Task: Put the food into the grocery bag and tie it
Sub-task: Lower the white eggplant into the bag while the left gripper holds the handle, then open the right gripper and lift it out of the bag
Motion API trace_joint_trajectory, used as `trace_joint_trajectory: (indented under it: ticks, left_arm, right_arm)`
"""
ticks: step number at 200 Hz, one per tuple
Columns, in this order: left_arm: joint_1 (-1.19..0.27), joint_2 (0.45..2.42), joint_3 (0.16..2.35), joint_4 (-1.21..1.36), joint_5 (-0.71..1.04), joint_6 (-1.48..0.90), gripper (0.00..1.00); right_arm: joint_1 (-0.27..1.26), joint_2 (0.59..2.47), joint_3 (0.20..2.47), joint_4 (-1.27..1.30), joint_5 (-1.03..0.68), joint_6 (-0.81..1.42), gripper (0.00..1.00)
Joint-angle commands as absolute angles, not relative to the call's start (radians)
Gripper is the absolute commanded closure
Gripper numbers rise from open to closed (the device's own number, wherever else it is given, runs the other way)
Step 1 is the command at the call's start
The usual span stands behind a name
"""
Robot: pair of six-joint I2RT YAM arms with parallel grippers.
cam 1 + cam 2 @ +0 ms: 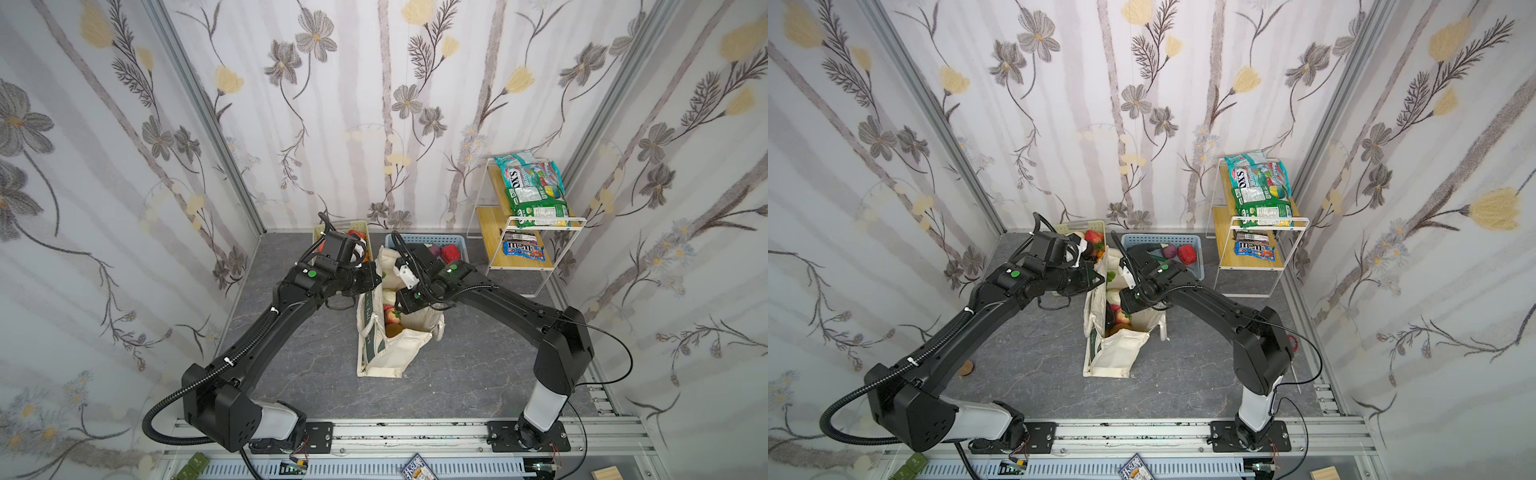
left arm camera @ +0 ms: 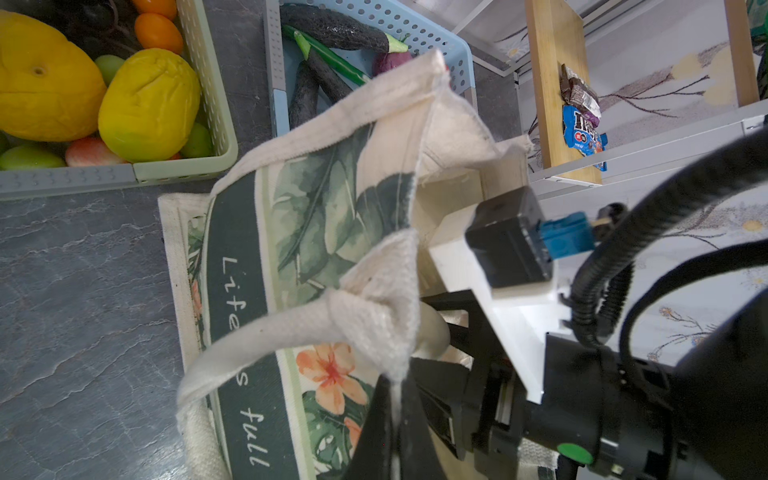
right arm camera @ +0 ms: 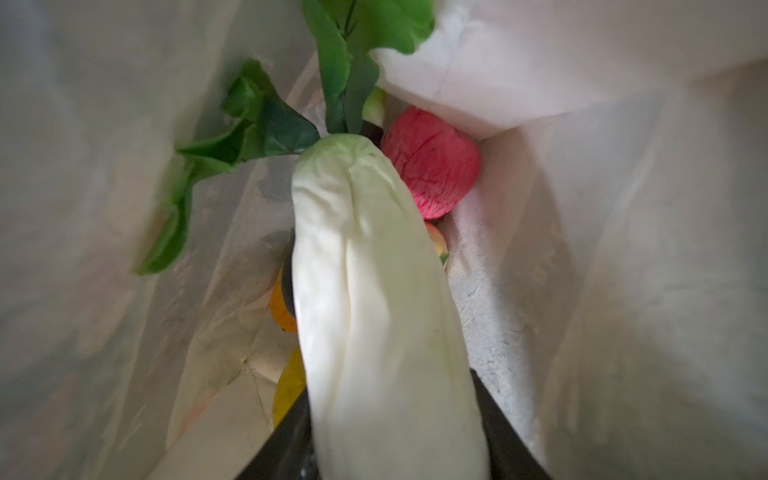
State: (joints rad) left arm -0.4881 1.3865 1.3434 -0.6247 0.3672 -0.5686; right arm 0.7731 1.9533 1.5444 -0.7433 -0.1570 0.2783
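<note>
The grocery bag (image 1: 395, 349) (image 1: 1117, 353) stands open mid-table, cream canvas with a dark green lettered band (image 2: 237, 249). My left gripper (image 2: 392, 419) (image 1: 375, 279) is shut on the bag's cream rim beside a strap handle (image 2: 249, 345), and the rim stands lifted. My right gripper (image 3: 392, 440) reaches down inside the bag, its fingers opening around a white radish (image 3: 365, 291) with green leaves. Below it lie a red fruit (image 3: 432, 162) and yellow and orange pieces. In both top views the right fingertips are hidden by the gripper itself.
Behind the bag are a pale green basket (image 1: 360, 226) (image 2: 208, 83) of yellow, orange and green fruit and a blue basket (image 1: 428, 240) (image 2: 457, 54) with dark aubergines. A white wire shelf (image 1: 540, 222) at the back right holds snack packets (image 1: 536, 195) and an M&M's packet (image 1: 523, 249).
</note>
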Motion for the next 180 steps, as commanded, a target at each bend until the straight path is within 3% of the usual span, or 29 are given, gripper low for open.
trace_joint_trajectory:
  ticks: [1, 66, 115, 180]
  left_arm:
    - [-0.489, 1.385, 1.35, -0.585, 0.363, -0.576, 1.0]
    - [-0.489, 1.379, 1.348, -0.586, 0.362, -0.575, 1.0]
    - [-0.489, 1.39, 1.365, -0.595, 0.362, -0.57, 1.0]
    - [-0.489, 1.363, 1.336, -0.594, 0.323, -0.566, 1.0]
  right_arm:
    - [0.782, 1.974, 1.528, -0.693, -0.141, 0.263, 0.51]
    - [0.784, 2.032, 1.51, -0.655, -0.173, 0.27, 0.47]
    - [0.784, 2.059, 1.522, -0.649, -0.18, 0.273, 0.31]
    - [0.781, 2.027, 1.527, -0.64, -0.192, 0.268, 0.18]
